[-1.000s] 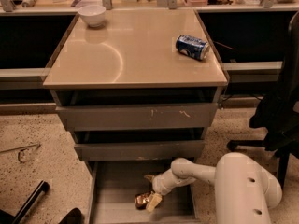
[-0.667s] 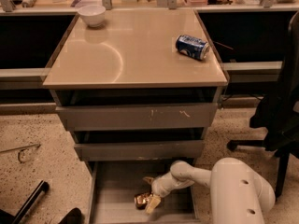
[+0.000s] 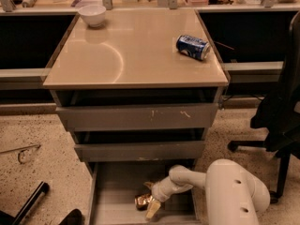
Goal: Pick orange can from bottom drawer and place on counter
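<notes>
The orange can [image 3: 142, 201] lies on the grey floor of the open bottom drawer [image 3: 112, 191], near its front middle. My gripper [image 3: 150, 199] is down in that drawer at the can's right side. It is open, with one finger behind the can and one pale finger [image 3: 152, 211] in front of it, so the can sits between them. My white arm [image 3: 187, 179] reaches in from the lower right. The beige counter [image 3: 136, 55] tops the cabinet above.
A blue can [image 3: 193, 47] lies on its side at the counter's right rear. A white bowl [image 3: 92, 15] stands at its left rear. The two upper drawers [image 3: 138, 117] are slightly pulled out. A black office chair [image 3: 279, 111] stands to the right.
My arm's white body has shifted slightly left. The gripper has moved slightly lower, and the orange can stays in the same place in the drawer.
</notes>
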Controlling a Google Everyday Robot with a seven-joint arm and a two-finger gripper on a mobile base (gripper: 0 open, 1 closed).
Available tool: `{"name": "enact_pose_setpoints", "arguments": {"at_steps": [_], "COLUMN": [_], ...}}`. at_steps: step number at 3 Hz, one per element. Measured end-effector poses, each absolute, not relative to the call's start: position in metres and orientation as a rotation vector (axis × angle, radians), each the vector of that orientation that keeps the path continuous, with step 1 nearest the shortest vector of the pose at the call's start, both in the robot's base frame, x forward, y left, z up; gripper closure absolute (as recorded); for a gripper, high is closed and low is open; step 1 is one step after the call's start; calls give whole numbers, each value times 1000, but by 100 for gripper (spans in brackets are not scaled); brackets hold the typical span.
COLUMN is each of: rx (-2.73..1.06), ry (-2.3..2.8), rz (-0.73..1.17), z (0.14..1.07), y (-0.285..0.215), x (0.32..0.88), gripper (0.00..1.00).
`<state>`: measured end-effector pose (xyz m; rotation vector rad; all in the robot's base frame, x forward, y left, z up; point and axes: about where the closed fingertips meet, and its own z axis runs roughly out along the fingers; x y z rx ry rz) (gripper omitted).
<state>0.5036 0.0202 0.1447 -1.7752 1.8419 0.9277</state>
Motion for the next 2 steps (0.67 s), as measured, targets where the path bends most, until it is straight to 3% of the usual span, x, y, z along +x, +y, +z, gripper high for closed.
{"name": "enact_pose_setpoints", "arguments": {"at_steps": [2], "rx": [-1774], "ry": [1843], "rz": [928], "z": [144], "y": [20], "x": [503], "gripper": [42]}}
